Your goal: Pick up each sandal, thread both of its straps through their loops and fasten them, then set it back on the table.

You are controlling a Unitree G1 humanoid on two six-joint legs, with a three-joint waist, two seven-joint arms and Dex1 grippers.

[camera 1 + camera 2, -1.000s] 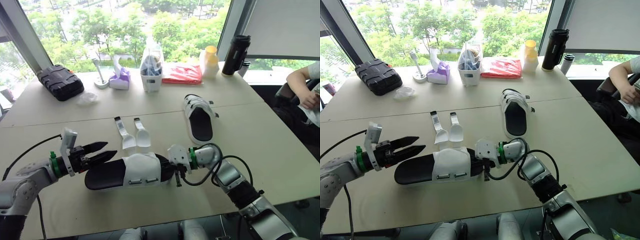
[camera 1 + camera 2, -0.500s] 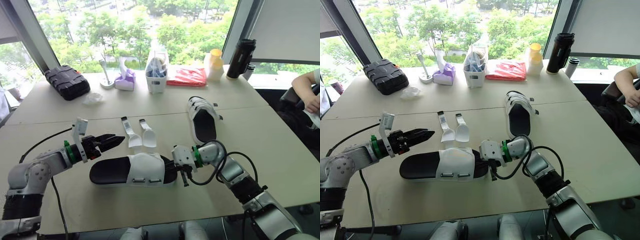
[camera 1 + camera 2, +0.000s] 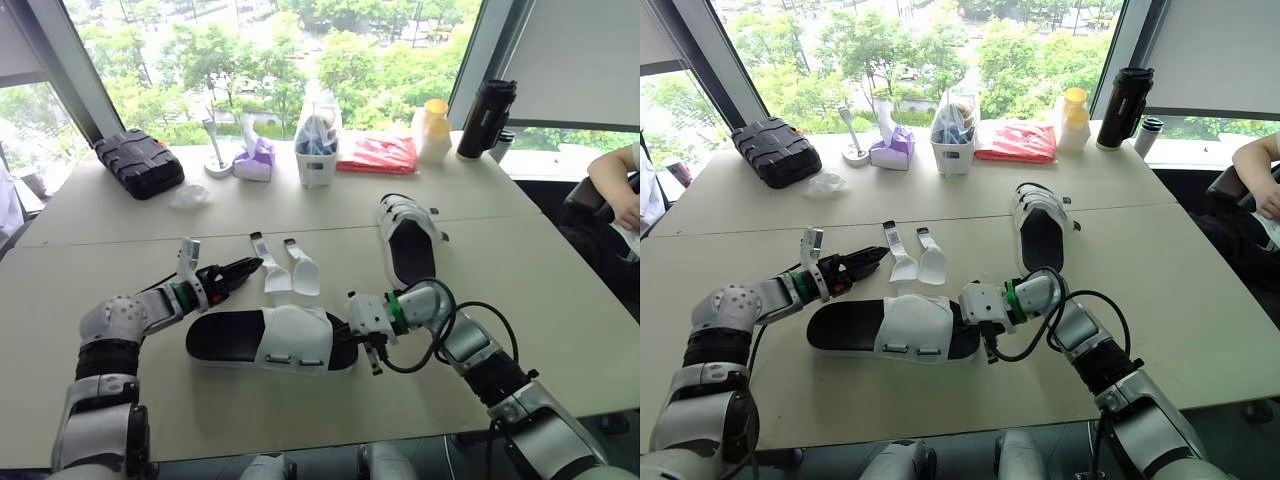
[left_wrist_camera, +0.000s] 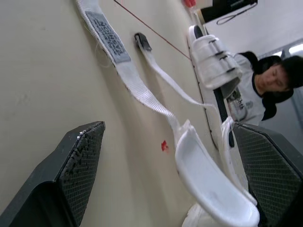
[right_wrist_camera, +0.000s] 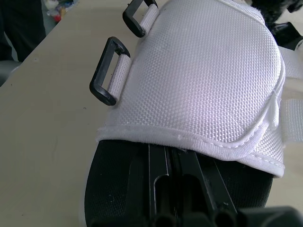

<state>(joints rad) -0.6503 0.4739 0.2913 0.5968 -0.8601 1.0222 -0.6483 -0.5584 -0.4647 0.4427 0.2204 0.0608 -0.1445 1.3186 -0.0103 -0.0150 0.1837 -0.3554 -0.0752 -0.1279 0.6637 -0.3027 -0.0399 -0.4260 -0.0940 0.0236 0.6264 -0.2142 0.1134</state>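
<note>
The near sandal (image 3: 268, 340), black sole with a white upper, lies flat at the table's front. Its two white straps (image 3: 280, 272) lie loose on the table just behind it. My right gripper (image 3: 342, 334) is shut on the sandal's toe end, with its fingers (image 5: 182, 189) lying on the black footbed under the upper (image 5: 203, 71). My left gripper (image 3: 250, 267) hovers open just left of the loose straps, and one strap (image 4: 142, 90) runs between its fingers (image 4: 71, 175). The second sandal (image 3: 410, 242) lies further back to the right with its straps across it.
Along the window edge stand a black case (image 3: 138, 163), a purple tissue box (image 3: 252, 160), a white tub (image 3: 316, 152), a red bag (image 3: 378, 153), a yellow-capped bottle (image 3: 433, 130) and a black flask (image 3: 497, 115). A person's arm (image 3: 612, 182) rests at the far right.
The left gripper has moved from beside the sandal's heel forward to the loose straps. The right gripper has stayed on the toe. The camera view has shifted.
</note>
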